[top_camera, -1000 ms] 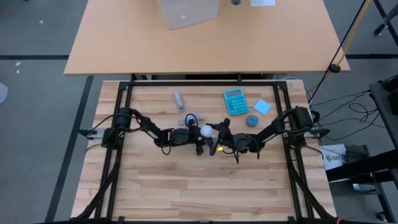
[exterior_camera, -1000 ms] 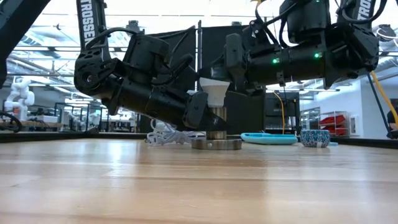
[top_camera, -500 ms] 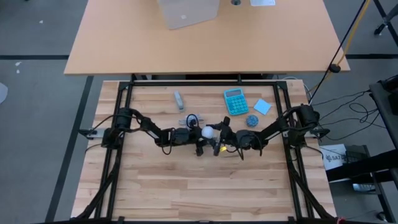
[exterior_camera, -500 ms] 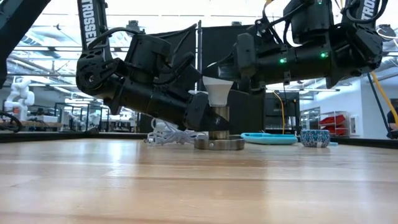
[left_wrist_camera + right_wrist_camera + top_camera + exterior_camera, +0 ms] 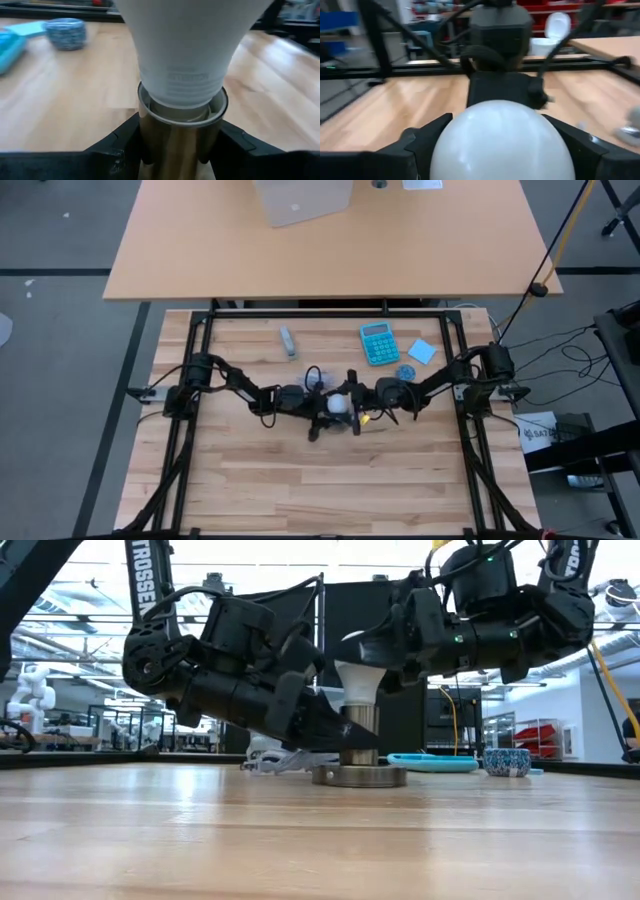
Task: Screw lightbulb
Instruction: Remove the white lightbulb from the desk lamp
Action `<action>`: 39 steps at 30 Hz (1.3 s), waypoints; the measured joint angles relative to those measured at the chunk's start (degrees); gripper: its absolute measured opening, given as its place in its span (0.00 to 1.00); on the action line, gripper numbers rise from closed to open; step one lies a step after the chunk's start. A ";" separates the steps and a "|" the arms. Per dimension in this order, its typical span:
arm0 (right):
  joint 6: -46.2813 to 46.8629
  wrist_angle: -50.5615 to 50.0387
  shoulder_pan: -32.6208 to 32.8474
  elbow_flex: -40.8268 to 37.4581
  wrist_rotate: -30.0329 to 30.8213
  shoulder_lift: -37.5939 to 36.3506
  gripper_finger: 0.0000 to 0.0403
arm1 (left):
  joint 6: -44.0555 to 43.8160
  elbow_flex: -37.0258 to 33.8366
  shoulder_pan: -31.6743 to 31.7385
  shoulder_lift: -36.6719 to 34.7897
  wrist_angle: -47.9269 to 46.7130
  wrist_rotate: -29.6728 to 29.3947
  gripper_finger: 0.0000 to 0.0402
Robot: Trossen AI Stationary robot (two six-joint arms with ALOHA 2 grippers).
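I see the lightbulb [image 5: 358, 675] standing upright in the metal socket [image 5: 358, 737] at mid-worktop [image 5: 300, 480]. My left hand [image 5: 178, 145] is clamped on the socket barrel. My right hand [image 5: 501, 135] grips the bulb's rounded head.

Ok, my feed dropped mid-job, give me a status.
Left tool clamped on brass socket. Right tool around lightbulb head, bulb upright, neck in socket. White cable behind base, not obstructing.
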 joint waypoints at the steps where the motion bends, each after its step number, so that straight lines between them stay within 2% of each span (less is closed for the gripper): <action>1: 0.09 -0.05 -0.16 0.13 -1.56 0.00 0.70 | -0.12 0.00 -0.03 0.00 0.04 0.99 0.44; 7: 0.20 -0.44 -0.56 1.35 -5.46 0.00 0.70 | -0.42 -0.09 -0.03 0.00 0.55 4.35 0.44; 21: 5.42 -6.53 -0.41 5.07 -3.75 -0.09 0.70 | -0.76 -0.15 -0.05 0.00 0.80 4.23 0.44; 29: 4.79 -12.76 -0.45 5.17 -4.86 -3.66 0.70 | -1.01 0.07 -0.14 0.00 0.63 2.05 0.44; 39: 1.44 -18.07 -0.45 5.19 0.00 -10.81 0.70 | -0.37 0.00 0.14 0.00 0.60 -2.79 0.44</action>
